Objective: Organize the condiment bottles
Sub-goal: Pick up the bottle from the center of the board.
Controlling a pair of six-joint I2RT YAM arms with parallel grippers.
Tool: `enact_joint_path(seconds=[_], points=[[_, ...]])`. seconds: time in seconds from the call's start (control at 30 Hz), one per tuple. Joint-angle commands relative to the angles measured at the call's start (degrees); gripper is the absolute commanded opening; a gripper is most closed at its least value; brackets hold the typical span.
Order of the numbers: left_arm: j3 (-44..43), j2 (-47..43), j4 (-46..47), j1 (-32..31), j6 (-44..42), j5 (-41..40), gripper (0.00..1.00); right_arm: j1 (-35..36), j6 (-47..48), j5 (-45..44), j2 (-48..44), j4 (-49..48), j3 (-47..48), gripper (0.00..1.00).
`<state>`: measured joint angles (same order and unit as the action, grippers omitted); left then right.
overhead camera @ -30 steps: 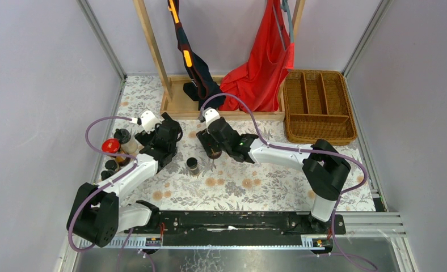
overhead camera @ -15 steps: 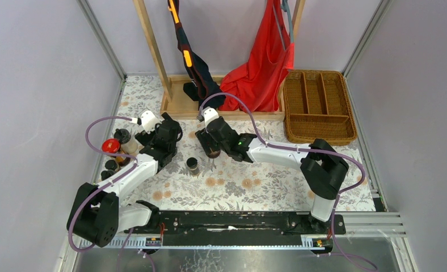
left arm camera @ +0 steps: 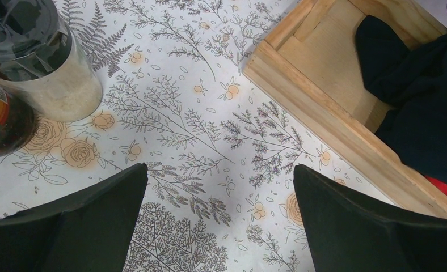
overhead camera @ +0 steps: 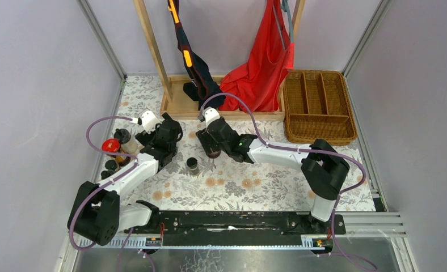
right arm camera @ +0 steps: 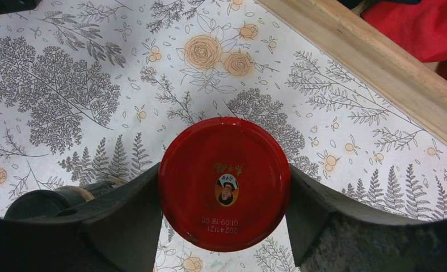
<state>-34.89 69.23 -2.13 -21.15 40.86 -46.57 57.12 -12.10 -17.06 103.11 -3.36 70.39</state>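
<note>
My right gripper [overhead camera: 211, 146] is shut on a dark jar with a red lid [right arm camera: 224, 182]; both fingers press the lid's sides, seen from above. I cannot tell whether the jar rests on the cloth. A small dark black-capped bottle [overhead camera: 192, 165] stands just left of it, also at the lower left of the right wrist view [right arm camera: 37, 203]. My left gripper [left arm camera: 220, 170] is open and empty over the floral cloth. At the far left stand the other red-lidded jar [overhead camera: 110, 145], a pale black-capped bottle [overhead camera: 122, 136] [left arm camera: 45, 62] and two small dark bottles [overhead camera: 109, 169].
A wooden rack base [overhead camera: 178, 105] with hanging red and dark cloths lies behind both grippers; its edge shows in the left wrist view [left arm camera: 323, 119]. A wicker cutlery tray [overhead camera: 317, 105] sits at the back right. A grey wall borders the left side.
My right gripper with the red-lidded jar has shifted very slightly away and to the left. The left arm has hardly moved.
</note>
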Motion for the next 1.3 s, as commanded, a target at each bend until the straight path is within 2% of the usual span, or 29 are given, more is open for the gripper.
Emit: enact_joint_path(seconds=[0.0, 0.27, 0.87, 1.03, 1.27], points=[[-0.3, 0.4, 3.0, 0.4, 1.0, -0.2, 1.0, 0.7, -1.0, -1.8, -4.0, -0.9, -0.9, 0.0], [-0.3, 0.6, 2.9, 0.4, 0.9, -0.2, 1.0, 0.7, -2.1, -3.3, -8.3, -1.2, -4.0, 0.0], [0.0, 0.4, 2.8, 0.4, 1.2, 0.2, 1.0, 0.0, -2.5, -14.0, -27.5, 4.2, -14.6, 0.0], [0.0, 0.6, 2.8, 0.4, 1.2, 0.4, 1.0, -2.9, -3.7, -15.4, -33.1, 6.2, -17.5, 0.0], [-0.1, 0.8, 2.6, 0.4, 1.5, 0.6, 1.0, -11.7, -4.3, -14.5, -41.6, 8.7, -20.7, 0.0]])
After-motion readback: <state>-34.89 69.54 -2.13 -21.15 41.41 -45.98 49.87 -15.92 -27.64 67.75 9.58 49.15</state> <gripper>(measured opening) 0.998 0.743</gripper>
